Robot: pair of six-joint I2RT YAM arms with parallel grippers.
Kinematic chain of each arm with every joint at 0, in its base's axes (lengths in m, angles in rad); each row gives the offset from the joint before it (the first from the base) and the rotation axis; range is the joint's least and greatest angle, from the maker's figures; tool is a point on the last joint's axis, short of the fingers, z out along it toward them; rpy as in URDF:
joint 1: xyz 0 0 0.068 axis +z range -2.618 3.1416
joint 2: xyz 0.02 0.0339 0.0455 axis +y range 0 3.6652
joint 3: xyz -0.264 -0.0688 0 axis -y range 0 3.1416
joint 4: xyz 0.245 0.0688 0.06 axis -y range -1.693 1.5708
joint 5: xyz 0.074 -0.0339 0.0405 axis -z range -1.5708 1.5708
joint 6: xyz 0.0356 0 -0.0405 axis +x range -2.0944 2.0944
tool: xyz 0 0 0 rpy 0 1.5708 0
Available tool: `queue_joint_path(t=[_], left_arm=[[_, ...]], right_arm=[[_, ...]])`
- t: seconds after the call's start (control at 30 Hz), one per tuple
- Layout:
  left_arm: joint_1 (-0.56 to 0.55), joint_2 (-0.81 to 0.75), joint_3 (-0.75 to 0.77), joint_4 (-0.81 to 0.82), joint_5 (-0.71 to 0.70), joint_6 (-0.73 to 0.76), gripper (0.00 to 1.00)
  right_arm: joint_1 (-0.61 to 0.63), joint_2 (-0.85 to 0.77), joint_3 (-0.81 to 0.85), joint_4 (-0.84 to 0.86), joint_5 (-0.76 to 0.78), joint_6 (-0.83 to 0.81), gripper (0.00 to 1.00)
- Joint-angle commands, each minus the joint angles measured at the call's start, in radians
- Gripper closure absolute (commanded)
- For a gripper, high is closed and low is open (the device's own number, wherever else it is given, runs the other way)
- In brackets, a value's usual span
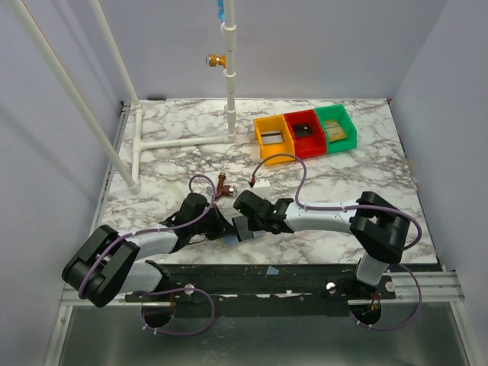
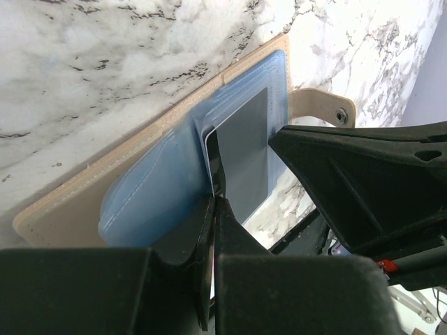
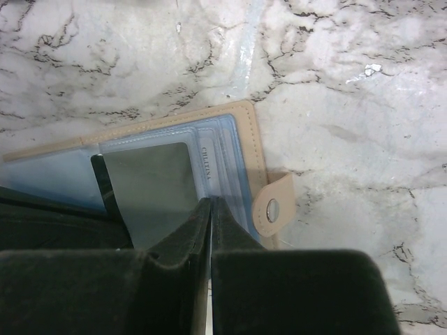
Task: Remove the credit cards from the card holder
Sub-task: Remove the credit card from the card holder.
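The holder lies open and flat on the marble table, near the front edge and between the two arms, its tan outer skin down and its blue plastic sleeves up. A tan tab with a metal snap sticks out from one short end and rests on the table. A grey card sits in the sleeves, and next to it one sleeve shows small print that is too fine to read. The left gripper is closed, finger against finger with no gap. Its tips meet right at the foot of a thin light and dark edge that stands up from the sleeves beside the grey card. Whether this edge is a card or a sleeve leaf, and whether the fingers really nip it, I cannot tell. The right gripper is also closed, and its tips sit at the edge of the grey card, over the sleeves. Again the pictures do not show whether anything is caught between them. From above, both grippers come together over the holder, very close to each other, and they hide most of it. Three bins, yellow, red and green, stand in a row at the back of the table, well apart from the holder.
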Motion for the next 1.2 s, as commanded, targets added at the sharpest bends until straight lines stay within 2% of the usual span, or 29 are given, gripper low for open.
queue_joint_path(t=[0.0, 0.47, 1.17], left_arm=[[0.009, -0.022, 0.007, -0.039, 0.034, 0.035, 1.00], [0.019, -0.033, 0.015, -0.092, 0.018, 0.057, 1.00], [0.051, -0.173, -0.016, -0.223, -0.005, 0.094, 1.00]], right_arm=[[0.002, 0.051, -0.019, -0.137, 0.046, -0.011, 0.96], [0.003, 0.052, -0.013, -0.135, 0.038, -0.019, 0.96], [0.002, 0.052, -0.012, -0.134, 0.036, -0.020, 0.96]])
